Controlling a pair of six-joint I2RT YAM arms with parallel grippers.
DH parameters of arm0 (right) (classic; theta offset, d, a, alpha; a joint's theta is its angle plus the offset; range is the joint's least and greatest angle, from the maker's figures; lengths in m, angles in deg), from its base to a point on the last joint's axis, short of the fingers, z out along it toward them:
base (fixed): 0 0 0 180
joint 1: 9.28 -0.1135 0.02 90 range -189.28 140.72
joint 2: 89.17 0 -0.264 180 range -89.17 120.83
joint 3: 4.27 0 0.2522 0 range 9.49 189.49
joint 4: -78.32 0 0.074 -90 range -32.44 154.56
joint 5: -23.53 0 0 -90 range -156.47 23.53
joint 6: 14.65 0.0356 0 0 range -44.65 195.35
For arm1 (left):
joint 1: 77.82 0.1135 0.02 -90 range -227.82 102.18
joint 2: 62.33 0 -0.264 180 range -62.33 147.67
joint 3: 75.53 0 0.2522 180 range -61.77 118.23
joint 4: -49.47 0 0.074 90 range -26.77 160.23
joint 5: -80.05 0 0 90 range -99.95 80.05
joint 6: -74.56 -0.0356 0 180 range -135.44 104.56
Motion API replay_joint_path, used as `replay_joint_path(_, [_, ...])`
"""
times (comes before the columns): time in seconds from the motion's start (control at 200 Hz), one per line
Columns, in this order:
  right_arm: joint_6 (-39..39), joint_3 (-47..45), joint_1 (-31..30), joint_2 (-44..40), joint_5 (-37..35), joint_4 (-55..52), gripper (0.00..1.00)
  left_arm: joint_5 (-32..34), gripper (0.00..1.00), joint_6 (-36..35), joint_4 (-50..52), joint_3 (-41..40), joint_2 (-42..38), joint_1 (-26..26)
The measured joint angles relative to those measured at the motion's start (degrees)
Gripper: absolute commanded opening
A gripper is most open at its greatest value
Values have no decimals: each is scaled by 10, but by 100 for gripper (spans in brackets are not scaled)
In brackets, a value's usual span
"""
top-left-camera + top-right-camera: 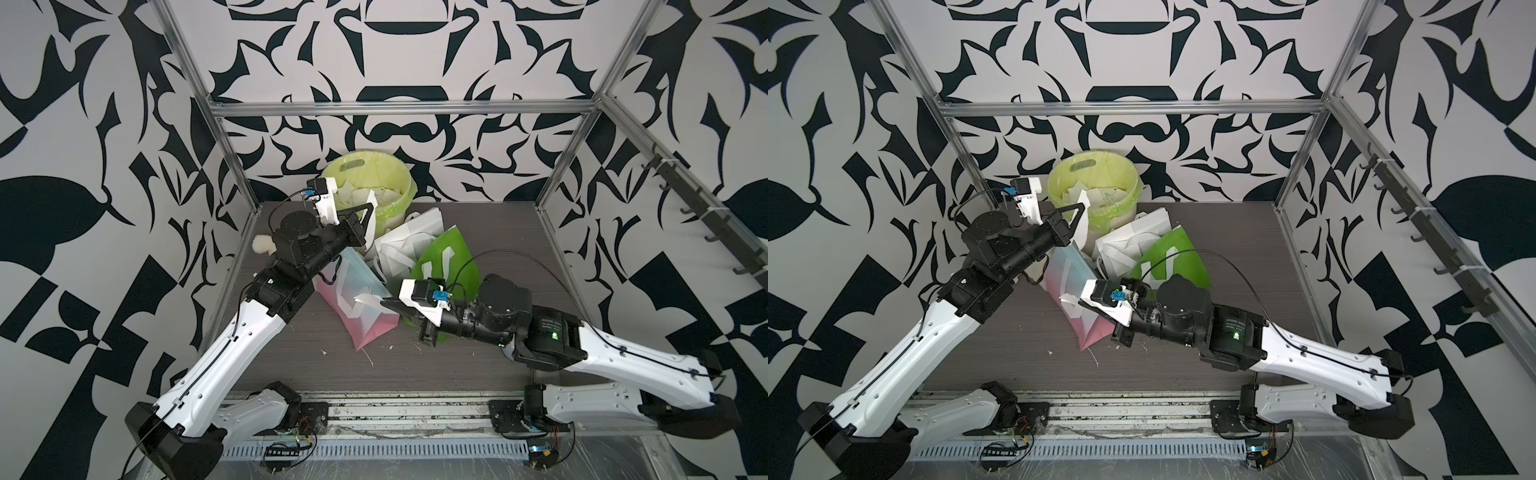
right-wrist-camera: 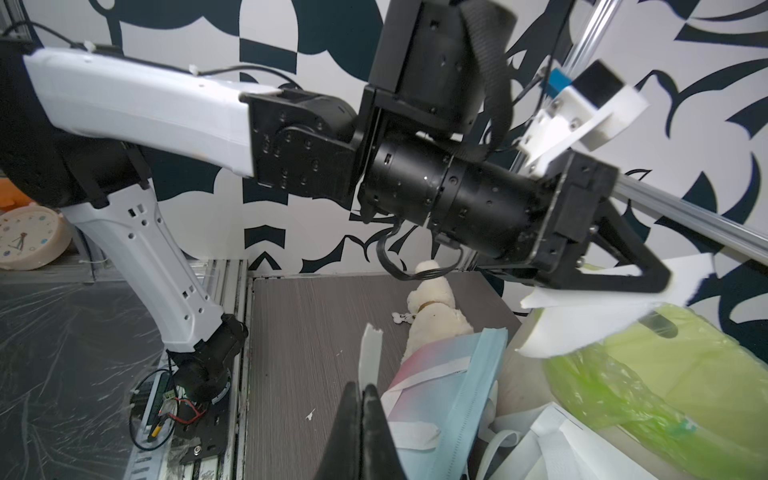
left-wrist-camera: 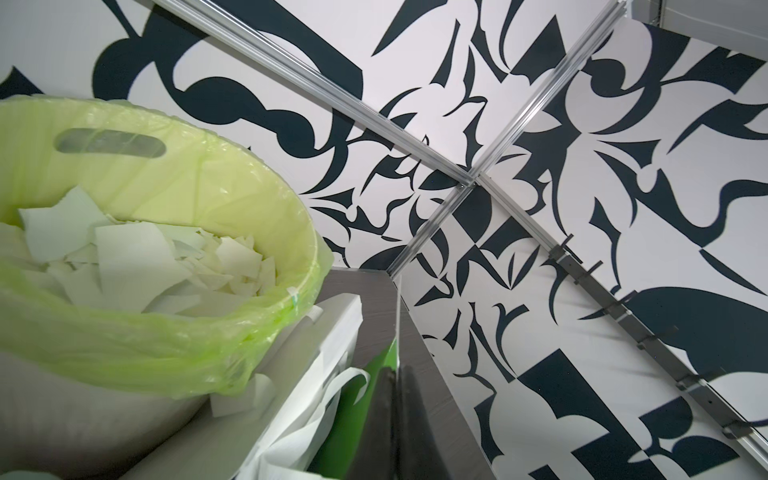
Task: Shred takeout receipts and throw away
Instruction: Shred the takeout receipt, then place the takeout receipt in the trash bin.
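Scrap [image 2: 590, 328] pinched in left hand [image 2: 661, 279] — carry fully over bin [image 1: 408, 186] rim b4 release; right hand [image 1: 385, 304] clamps strip [image 1: 367, 299].

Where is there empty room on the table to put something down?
Biggest bare patch: the table between the green bag and the right frame post. Also the front strip between the pink-blue bag and the front rail, with only tiny white scraps. Crowded: the middle back, where the bin, white bag and the other bags bunch together.
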Motion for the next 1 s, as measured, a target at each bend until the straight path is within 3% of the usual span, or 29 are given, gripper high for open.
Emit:
replay_joint_path(0.15, [-16,-15,8,-9,-110,67,0,-15,0,-3,7,31,20,43])
replay_joint_path(0.25, [-11,2,65,23,-130,103,0,-31,0,-2,1,70,55,76])
replay_joint_path(0.385, [68,63,217,114,-86,134,0,-55,0,-2,-14,139,129,111])
replay_joint_path(0.495, [115,115,288,197,-58,154,0,-78,0,2,-33,184,199,137])
replay_joint_path(0.735, [196,268,346,373,23,176,0,-104,0,10,-43,276,343,180])
replay_joint_path(1.0, [245,391,376,519,47,164,0,-107,0,-18,-38,350,434,190])
